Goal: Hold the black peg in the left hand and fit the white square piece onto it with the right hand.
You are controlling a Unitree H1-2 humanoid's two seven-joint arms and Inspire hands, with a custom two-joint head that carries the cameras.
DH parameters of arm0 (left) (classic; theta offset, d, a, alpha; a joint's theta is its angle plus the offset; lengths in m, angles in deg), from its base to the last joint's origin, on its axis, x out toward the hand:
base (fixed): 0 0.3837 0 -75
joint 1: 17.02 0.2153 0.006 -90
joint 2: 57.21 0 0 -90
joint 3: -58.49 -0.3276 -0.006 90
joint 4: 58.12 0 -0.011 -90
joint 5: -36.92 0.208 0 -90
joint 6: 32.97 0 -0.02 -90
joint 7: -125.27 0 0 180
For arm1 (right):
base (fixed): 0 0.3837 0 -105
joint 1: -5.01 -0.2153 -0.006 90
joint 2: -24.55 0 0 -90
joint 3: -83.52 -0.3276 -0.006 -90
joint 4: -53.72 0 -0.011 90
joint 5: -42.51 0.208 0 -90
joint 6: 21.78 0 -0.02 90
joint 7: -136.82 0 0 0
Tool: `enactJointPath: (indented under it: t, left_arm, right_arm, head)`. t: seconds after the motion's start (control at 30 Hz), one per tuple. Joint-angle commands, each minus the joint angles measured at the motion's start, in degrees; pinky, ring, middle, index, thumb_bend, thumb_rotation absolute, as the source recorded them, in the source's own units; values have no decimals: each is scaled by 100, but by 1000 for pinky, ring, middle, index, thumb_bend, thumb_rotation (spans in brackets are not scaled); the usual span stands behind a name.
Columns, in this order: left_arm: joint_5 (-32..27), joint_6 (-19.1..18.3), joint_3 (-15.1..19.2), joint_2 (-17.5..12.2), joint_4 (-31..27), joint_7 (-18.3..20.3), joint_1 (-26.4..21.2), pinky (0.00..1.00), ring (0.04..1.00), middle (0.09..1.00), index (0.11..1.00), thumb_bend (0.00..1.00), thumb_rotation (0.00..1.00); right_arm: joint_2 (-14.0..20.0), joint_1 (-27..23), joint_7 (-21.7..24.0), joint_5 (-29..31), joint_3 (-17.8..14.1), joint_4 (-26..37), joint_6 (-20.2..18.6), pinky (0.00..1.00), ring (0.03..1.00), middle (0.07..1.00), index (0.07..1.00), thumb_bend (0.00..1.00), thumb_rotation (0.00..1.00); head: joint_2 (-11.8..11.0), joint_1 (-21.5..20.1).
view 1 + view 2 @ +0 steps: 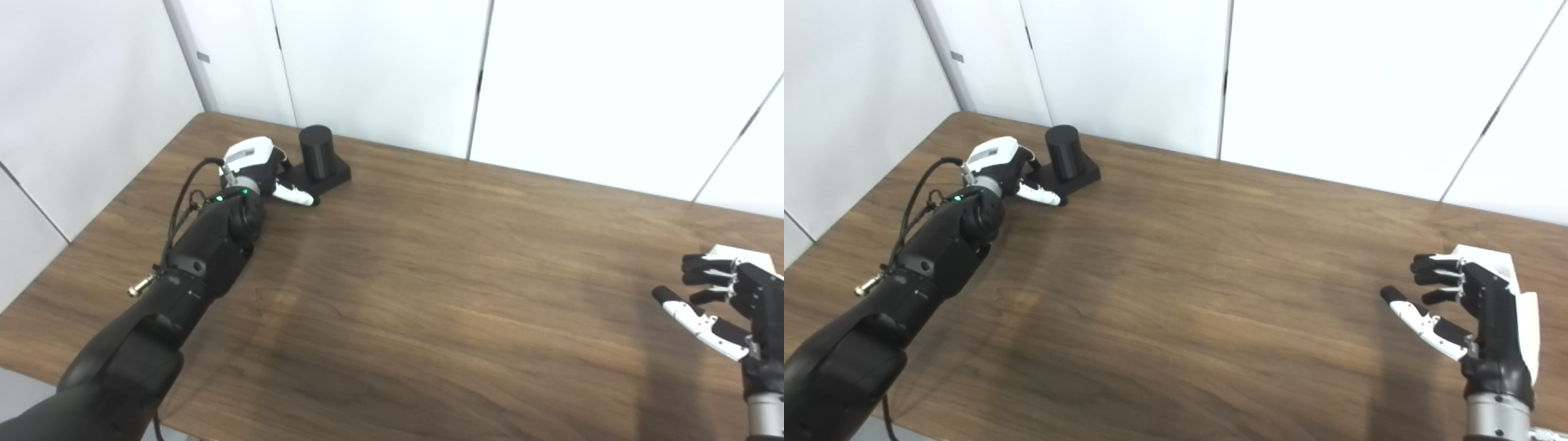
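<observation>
The black peg [316, 152], a round post on a square black base [335, 176], stands upright at the table's far left. My left hand [254, 162] is right against the base's left side. Its thumb [297, 195] is stretched out along the base's front edge, and its fingers are hidden behind the white back of the hand. The peg rests on the table. The white square piece [1488, 257] lies on the right, partly hidden behind my right hand [1470, 306]. That hand hovers just in front of it, open with fingers spread and holding nothing.
The brown wooden table [429, 275] ends close behind the peg, where white wall panels [380, 61] rise. The table runs on past the white piece. My left forearm [202, 257] lies across the left part of the table.
</observation>
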Motion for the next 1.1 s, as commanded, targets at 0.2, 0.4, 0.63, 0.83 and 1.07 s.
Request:
enactJointPath:
  t: [0.2, 0.4, 0.63, 0.83, 1.07]
  left_arm:
    - [-133, 150, -196, -167, -410, 272, 30, 809, 932, 865, 491, 515, 74]
    - [-319, 338, -242, -181, -535, 448, 121, 781, 901, 857, 484, 516, 65]
    - [-666, 725, -293, -248, -762, 719, 285, 875, 948, 888, 482, 523, 55]
    - [-887, 1569, -416, -351, -1193, 857, 513, 987, 981, 912, 490, 524, 61]
    - [-601, 2727, -730, -478, -1423, 719, 568, 940, 971, 908, 491, 523, 66]
  right_arm:
    - [59, -103, -26, 73, -74, 186, 186, 451, 583, 645, 491, 497, 112]
    - [75, -106, -31, 30, -72, 199, 159, 451, 578, 640, 491, 498, 113]
    - [67, -121, -41, 20, -73, 195, 144, 438, 570, 636, 491, 497, 112]
    - [66, -132, -64, -25, -52, 131, 187, 445, 579, 637, 491, 498, 114]
    - [88, -144, -85, -92, -11, 77, 278, 445, 571, 636, 491, 498, 114]
  head:
    - [40, -9]
    - [56, -10]
    - [69, -27]
    - [66, -30]
    - [79, -101]
